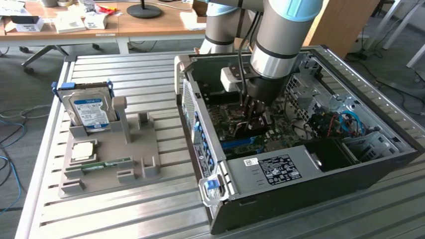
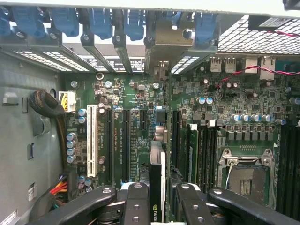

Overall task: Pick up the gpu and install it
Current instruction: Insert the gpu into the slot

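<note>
Gpu (image 2: pixel 157 164) is clamped edge-on between the two black fingers (image 2: pixel 136 201) of my pincer (image 2: pixel 159 199), which is closed on the card. I hold it inside the open computer case (image 1: pixel 265 199), just above the green motherboard (image 2: pixel 136 93) and close to the long black expansion slots (image 2: pixel 125 145). I cannot tell whether its lower edge touches a slot.

Across the exterior view, at the far left a grey parts holder (image 1: pixel 126 149) lies on the slatted metal table (image 1: pixel 133 74). A silver hard drive (image 1: pixel 89 112) with a blue-white label stands upright at the holder's back. A square processor chip (image 1: pixel 83 149) lies flat below it, and a narrow green memory stick (image 1: pixel 106 163) lies near the holder's front edge.

In the middle of the frame my arm (image 1: pixel 282 45) comes down into the case, with the gpu under it. At the right of the frame, blue cables (image 1: pixel 345 122) curl inside the case.
</note>
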`<state>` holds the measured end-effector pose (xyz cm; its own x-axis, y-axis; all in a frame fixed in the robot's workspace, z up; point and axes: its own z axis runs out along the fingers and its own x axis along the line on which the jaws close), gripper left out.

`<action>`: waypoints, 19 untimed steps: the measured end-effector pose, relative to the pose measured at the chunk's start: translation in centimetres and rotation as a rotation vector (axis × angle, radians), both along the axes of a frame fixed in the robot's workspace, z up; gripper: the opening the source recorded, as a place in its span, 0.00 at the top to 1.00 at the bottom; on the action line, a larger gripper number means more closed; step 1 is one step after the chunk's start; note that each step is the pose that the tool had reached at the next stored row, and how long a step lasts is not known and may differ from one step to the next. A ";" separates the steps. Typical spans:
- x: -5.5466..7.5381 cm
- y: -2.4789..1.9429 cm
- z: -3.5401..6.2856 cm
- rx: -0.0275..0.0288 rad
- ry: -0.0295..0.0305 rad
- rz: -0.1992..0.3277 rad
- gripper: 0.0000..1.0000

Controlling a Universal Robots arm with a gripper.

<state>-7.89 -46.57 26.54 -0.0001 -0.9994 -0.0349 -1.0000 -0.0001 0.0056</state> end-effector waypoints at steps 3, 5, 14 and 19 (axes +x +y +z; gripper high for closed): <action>0.0 0.01 -0.01 0.0011 -0.0002 0.000 0.73; 0.0 0.00 -0.02 0.0013 -0.0002 0.001 0.73; 0.0 0.00 -0.16 0.0010 -0.0017 0.010 0.73; -0.1 0.00 -0.27 0.0010 -0.0022 0.010 0.73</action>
<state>-7.94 -46.57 26.27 0.0100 -0.9993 -0.0359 -0.9999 -0.0101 0.0035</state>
